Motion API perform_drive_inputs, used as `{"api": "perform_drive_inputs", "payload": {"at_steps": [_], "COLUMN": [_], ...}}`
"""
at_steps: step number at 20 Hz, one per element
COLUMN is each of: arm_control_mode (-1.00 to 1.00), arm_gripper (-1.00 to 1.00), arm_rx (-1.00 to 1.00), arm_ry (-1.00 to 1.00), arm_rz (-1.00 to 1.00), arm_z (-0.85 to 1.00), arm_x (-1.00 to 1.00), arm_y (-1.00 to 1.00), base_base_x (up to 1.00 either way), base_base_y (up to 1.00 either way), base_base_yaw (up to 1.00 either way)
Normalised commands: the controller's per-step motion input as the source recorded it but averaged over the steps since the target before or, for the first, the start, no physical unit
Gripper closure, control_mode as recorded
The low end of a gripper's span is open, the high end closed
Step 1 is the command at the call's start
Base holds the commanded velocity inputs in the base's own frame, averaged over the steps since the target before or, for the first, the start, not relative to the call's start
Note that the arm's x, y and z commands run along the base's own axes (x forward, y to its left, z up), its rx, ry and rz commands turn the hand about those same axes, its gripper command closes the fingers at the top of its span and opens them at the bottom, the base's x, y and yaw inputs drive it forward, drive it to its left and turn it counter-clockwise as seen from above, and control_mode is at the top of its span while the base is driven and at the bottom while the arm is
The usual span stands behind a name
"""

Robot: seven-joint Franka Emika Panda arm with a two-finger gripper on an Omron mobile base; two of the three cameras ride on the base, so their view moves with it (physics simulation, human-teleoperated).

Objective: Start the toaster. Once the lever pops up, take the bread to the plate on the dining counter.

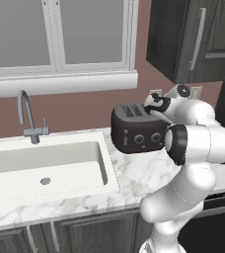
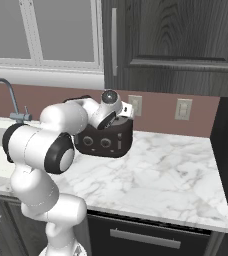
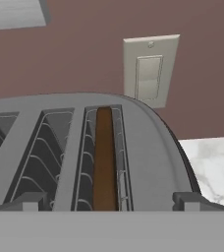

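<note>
Now the gripper (image 3: 109, 202) spreads wide—just above toaster (image 1: 134, 131).

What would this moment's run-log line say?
gripper: open, above toaster | bread: in slot, between fingertips | toaster: on marble worktop | bread not yet gripped

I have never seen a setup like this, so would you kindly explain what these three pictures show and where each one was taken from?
This is a rendered kitchen with a white robot arm. Two pictures come from cameras on its base, behind it to the left and right; the third looks along its hand. On the marble worktop beside the sink stands a dark toaster. The gripper hovers over the toaster's top, open and holding nothing; its two dark fingertips rise at the bottom of the hand view. A brown slice of bread sits in one slot. A wall switch is behind.
</note>
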Motion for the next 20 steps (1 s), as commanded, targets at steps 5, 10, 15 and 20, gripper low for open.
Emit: {"api": "perform_drive_inputs", "payload": {"at_steps": [5, 10, 15, 20], "arm_control_mode": [-1.0, -1.0, -1.0, -1.0], "arm_gripper": [-1.0, -1.0, 1.0, 1.0], "arm_rx": [0.0, 0.0, 0.0, 0.0], "arm_ry": [0.0, 0.01, 0.01, 0.01], "arm_rz": [0.0, 0.0, 0.0, 0.0], "arm_z": [0.0, 0.0, 0.0, 0.0], "arm_x": [0.0, 0.0, 0.0, 0.0], "arm_y": [0.0, 0.0, 0.0, 0.0], "base_base_x": [0.0, 0.0, 0.0, 0.0], "base_base_y": [0.0, 0.0, 0.0, 0.0], "base_base_yaw": [0.0, 0.0, 0.0, 0.0]}}
